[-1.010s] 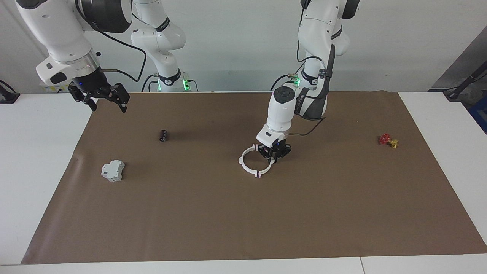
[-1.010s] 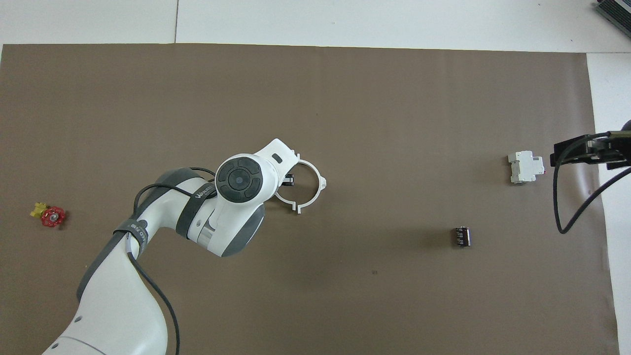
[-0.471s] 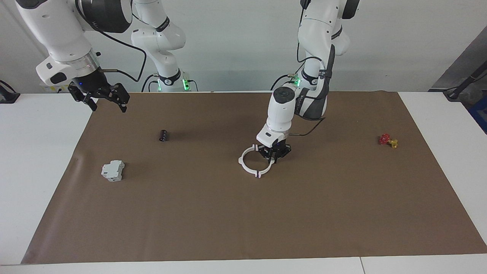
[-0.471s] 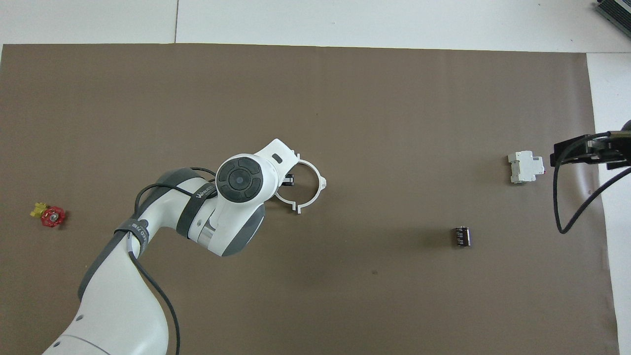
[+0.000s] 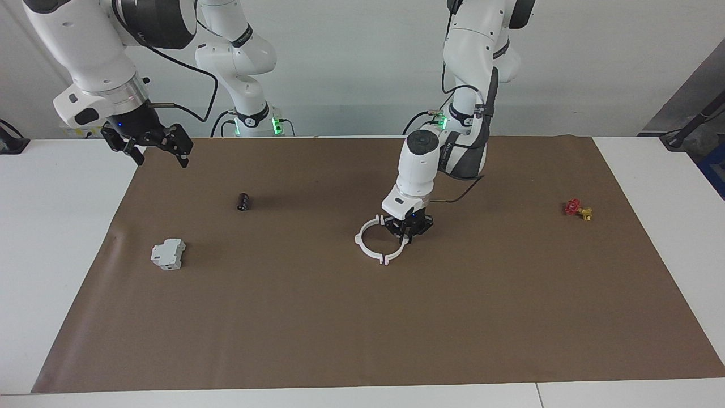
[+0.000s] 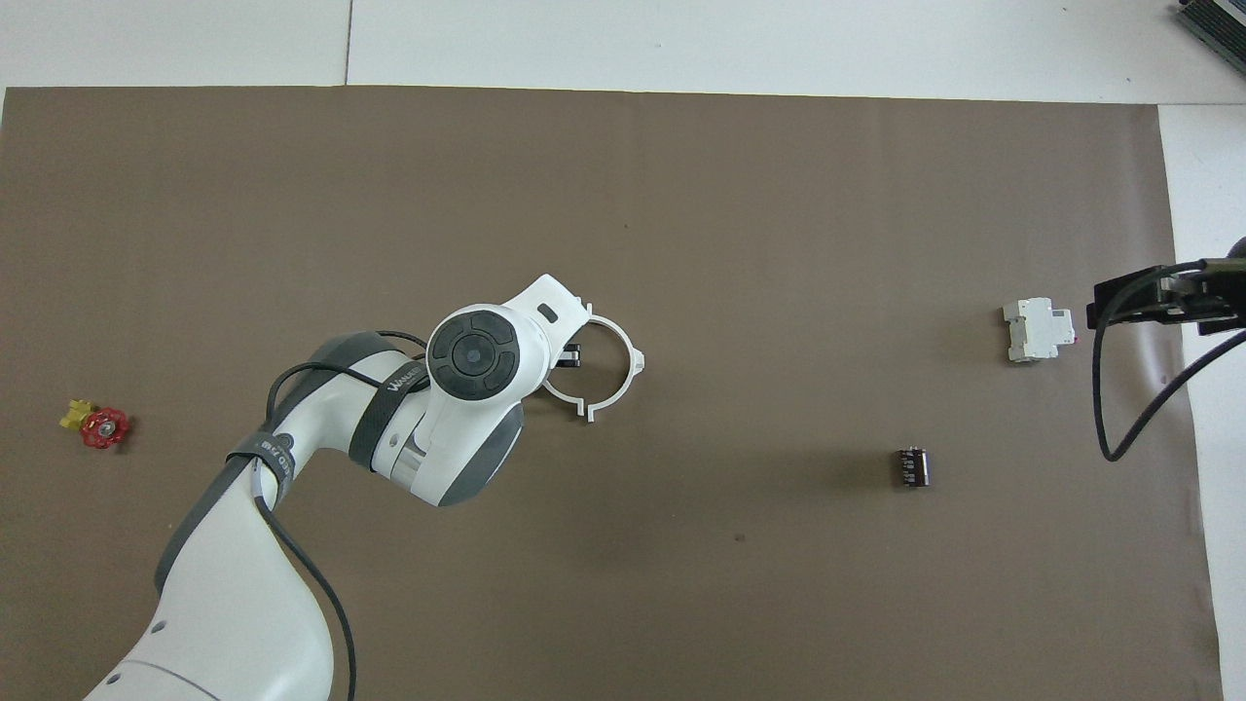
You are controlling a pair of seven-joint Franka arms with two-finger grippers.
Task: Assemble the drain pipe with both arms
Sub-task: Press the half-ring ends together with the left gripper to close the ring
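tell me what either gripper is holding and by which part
Left gripper is shut on the white ring's rim, at its left-arm side. Right gripper is open and holds nothing.

I see even, bright, diffuse light from above; both views stay sharp, and only faint soft shadows fall on the matte brown paper mat, without glare.

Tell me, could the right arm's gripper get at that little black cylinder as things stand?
Probably yes: the right gripper hangs open above the mat's edge, and nothing lies between it and the black cylinder.
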